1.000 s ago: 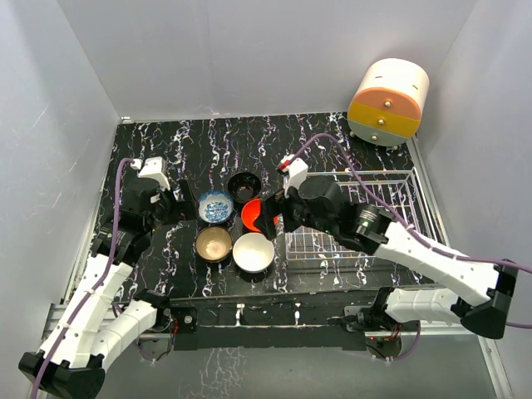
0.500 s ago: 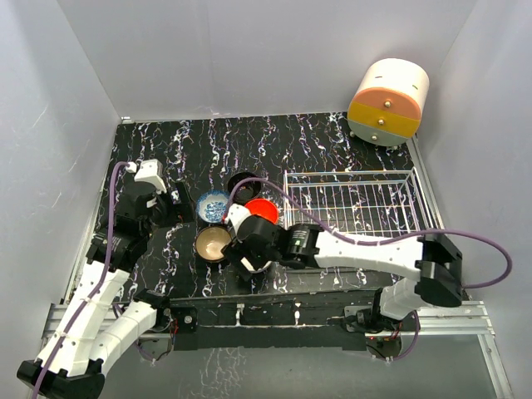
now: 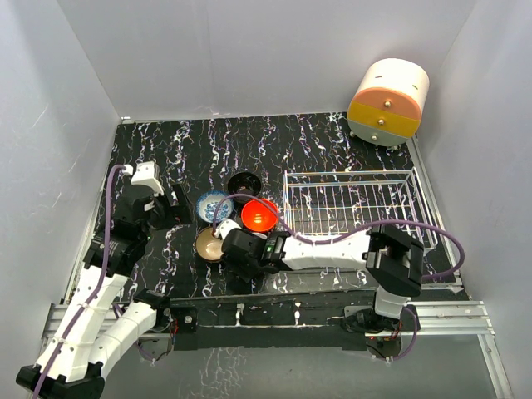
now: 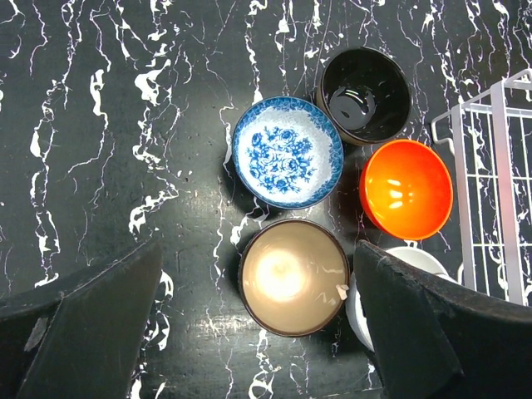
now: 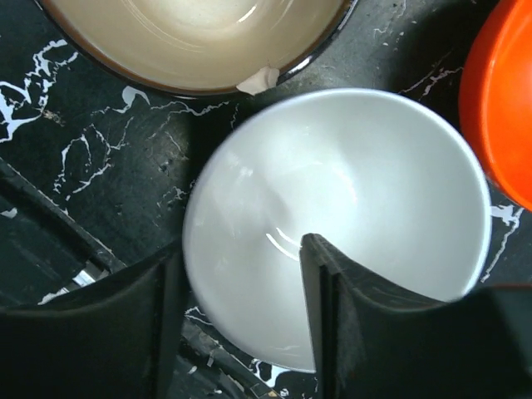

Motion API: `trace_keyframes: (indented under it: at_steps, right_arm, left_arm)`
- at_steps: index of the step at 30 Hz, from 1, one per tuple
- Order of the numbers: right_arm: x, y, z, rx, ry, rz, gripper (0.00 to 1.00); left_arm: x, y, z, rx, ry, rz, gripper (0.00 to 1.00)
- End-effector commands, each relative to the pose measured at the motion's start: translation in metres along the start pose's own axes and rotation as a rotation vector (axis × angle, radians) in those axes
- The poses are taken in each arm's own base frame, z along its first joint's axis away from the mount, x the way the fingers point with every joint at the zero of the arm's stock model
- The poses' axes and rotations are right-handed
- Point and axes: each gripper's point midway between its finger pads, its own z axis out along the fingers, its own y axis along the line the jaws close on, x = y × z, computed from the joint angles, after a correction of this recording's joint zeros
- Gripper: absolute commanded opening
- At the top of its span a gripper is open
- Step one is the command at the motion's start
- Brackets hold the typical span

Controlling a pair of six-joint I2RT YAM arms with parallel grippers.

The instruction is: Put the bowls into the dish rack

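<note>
Black marble table (image 3: 166, 141) below us; our right gripper (image 5: 241, 249) straddles the rim of the white bowl (image 5: 357, 183), jaws half open, not yet clamped; our left gripper (image 4: 258, 249) gapes wide, empty.

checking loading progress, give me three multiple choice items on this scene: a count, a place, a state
1. How many bowls are in the dish rack? A) two B) none C) five
2. Where is the white bowl? A) on the table beside the tan bowl B) in the dish rack C) inside the tan bowl
3. How is the right gripper? A) shut on the tan bowl B) open above the dish rack C) open, astride the white bowl's rim
Answers: 1 B, the rack holds nothing; 2 A, it sits by the tan bowl; 3 C, a jaw stands each side of the rim.
</note>
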Motion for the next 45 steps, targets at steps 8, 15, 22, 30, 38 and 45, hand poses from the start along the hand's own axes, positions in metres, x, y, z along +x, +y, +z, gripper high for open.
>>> trace_keyframes:
  at_steps: [8,15,22,30,38,45]
  right_arm:
    - [-0.023,0.007,0.022,0.02,-0.067,-0.017,0.28]
    - [-0.031,0.023,0.004,-0.023,-0.078,-0.016,0.08]
    - [-0.082,0.064,-0.079,-0.31,-0.259,0.044,0.08]
    - [-0.148,0.043,-0.196,-0.4,-0.598,0.135,0.08]
    - [-0.165,-0.087,-0.226,-0.392,-0.791,0.371,0.08]
    - [-0.144,-0.173,-0.251,-0.421,-0.926,0.514,0.08]
  left_arm:
    - [0.003,0.005,-0.005,-0.015,-0.008,-0.005,0.97]
    - [0.003,0.007,-0.007,-0.025,-0.014,-0.007,0.97]
    - [-0.001,0.009,-0.009,-0.034,-0.028,-0.008,0.97]
    - [0.0,0.007,-0.006,-0.027,-0.026,-0.013,0.97]
    - [-0.005,0.003,-0.006,-0.014,-0.029,-0.006,0.97]
    - [-0.008,0.002,-0.009,-0.008,-0.032,0.0,0.97]
